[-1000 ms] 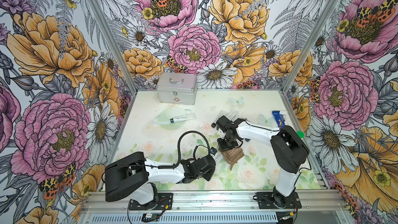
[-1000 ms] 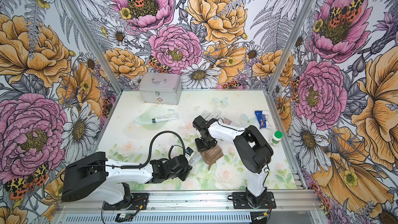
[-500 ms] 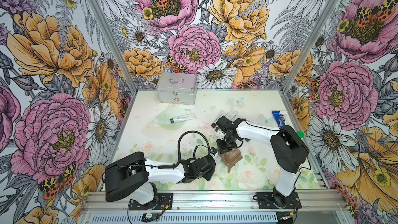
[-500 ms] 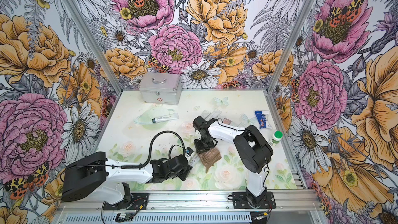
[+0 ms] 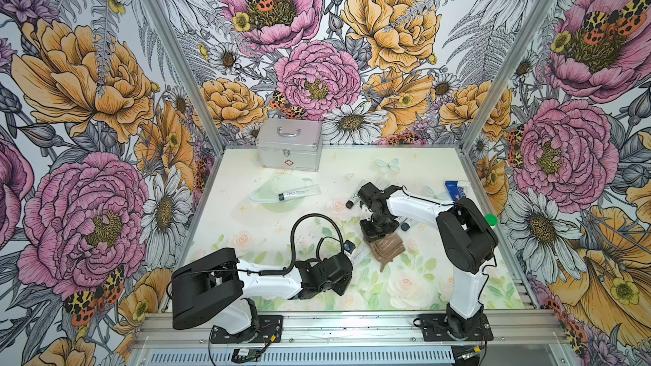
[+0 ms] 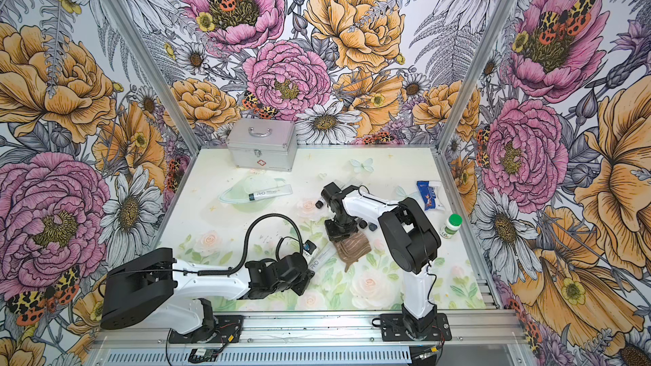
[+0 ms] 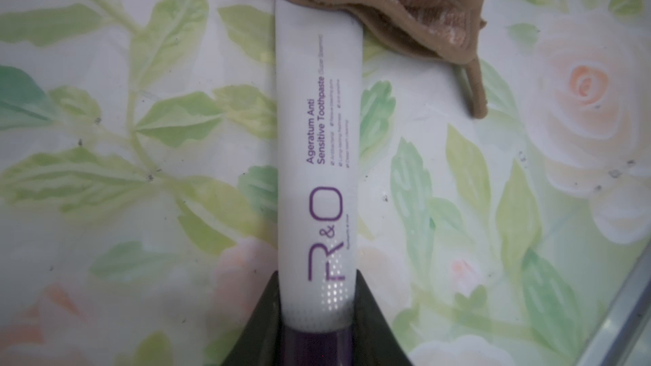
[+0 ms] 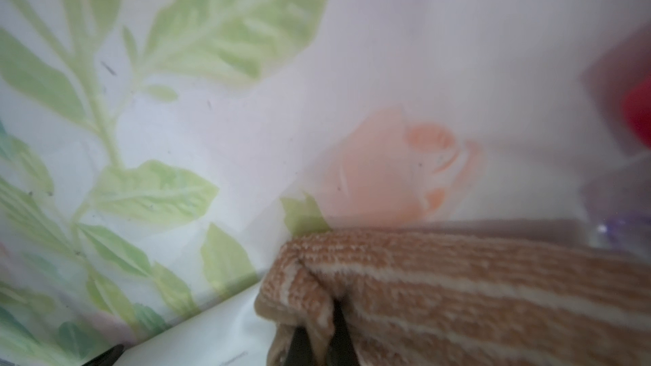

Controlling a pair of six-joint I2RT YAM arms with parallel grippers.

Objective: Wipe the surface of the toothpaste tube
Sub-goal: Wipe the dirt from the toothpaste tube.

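the left gripper (image 7: 318, 286) is clamped on the purple cap end of the white toothpaste tube (image 7: 318, 135), which stretches low along the flowered bench (image 5: 405, 293), a little toward 6 o'clock from the bench's middle, with its far end pointing to about 1 o'clock in both top views. the right gripper (image 8: 318, 339) is pinched together on a brown striped cloth (image 8: 475, 293), and the cloth lies over that far end of the tube, touching it. a silver case (image 5: 289, 149) stands well apart at 11 o'clock.
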